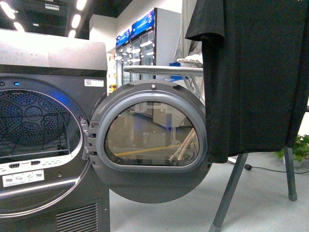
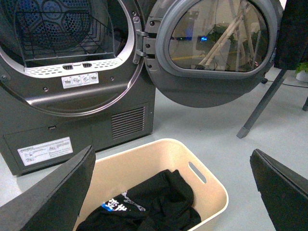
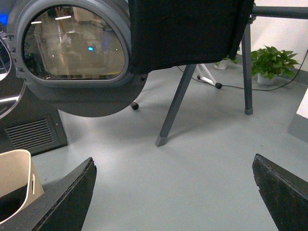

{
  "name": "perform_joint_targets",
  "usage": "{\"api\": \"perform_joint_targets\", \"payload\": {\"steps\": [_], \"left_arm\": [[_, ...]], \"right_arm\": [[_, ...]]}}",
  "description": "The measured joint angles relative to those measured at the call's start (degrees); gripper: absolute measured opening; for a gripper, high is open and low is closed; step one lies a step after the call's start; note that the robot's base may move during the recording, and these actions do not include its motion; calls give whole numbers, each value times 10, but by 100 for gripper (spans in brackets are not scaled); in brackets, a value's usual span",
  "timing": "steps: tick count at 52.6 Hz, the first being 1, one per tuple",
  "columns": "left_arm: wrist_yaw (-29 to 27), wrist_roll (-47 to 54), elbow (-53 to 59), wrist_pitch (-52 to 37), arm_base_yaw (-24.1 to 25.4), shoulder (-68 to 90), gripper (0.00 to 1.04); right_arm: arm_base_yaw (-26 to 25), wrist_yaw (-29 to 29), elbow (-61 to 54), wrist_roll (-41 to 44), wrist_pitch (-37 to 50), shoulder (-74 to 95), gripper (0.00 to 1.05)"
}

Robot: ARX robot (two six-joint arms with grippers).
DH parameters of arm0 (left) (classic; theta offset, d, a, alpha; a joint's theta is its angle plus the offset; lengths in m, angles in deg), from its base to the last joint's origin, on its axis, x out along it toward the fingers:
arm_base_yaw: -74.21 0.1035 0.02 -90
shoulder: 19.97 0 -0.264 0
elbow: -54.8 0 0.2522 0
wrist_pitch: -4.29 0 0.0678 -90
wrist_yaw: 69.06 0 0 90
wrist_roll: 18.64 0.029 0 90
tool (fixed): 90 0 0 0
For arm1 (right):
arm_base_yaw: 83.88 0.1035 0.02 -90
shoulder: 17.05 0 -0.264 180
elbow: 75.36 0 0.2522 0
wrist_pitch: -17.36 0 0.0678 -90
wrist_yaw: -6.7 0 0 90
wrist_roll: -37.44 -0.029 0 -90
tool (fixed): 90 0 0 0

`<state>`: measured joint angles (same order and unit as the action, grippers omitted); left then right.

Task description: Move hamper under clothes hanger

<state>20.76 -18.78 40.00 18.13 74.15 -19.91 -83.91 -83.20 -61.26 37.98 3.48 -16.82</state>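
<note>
Grey floor by the dryer carries the hamper, not yet under the hanger; my left gripper and right gripper gape empty, so I'd clamp its rim squarely and slide it clear of the door.

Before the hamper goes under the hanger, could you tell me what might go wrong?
1. The dryer door stands open near the hanger's leg; the hamper or an arm could strike it.
2. That splayed leg stands in the likely path; a knock might shake the hanger and drop the T-shirt.
3. The left gripper and right gripper are open and hold nothing; a one-sided grip might tip the hamper and spill the clothes.
</note>
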Motion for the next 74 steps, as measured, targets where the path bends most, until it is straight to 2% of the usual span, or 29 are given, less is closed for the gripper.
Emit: {"api": "perform_joint_targets", "payload": {"steps": [74], "left_arm": [[0,0,0,0,0,0,98]], "right_arm": [[0,0,0,0,0,0,97]]}}
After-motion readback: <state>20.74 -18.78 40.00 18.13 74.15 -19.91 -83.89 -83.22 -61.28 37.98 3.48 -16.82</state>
